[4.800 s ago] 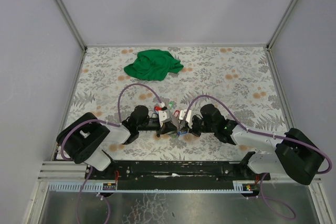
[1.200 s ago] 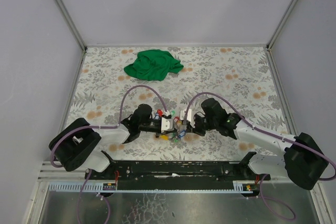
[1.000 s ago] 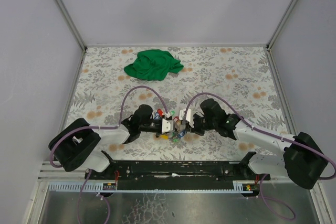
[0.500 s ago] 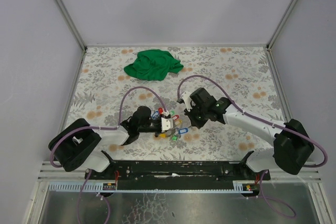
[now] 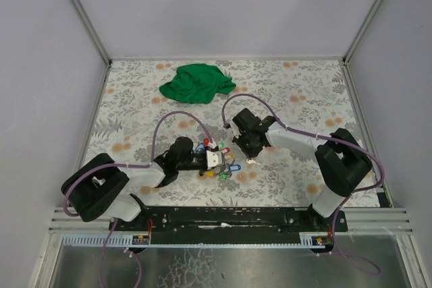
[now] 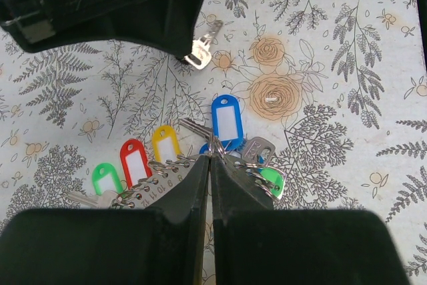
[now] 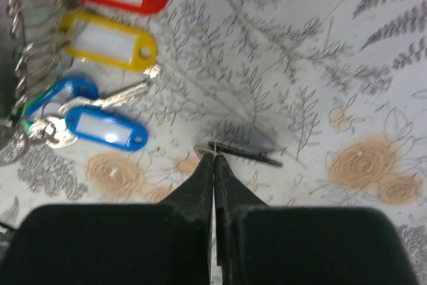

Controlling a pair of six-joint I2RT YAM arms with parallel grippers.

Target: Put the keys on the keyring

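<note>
Left gripper (image 6: 211,159) clamps the keyring (image 6: 143,190), tagged keys (image 6: 227,119) fanned around it, so the right gripper (image 7: 214,155), pinched shut on a loose key (image 6: 200,53) at their 3 o'clock, should line its hole squarely with the wire's end.

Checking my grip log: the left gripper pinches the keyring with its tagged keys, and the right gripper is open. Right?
No. The right gripper is shut on a small silver key: the right wrist view shows its fingers closed, the left wrist view the key at their tip. The left gripper does pinch the keyring.
</note>
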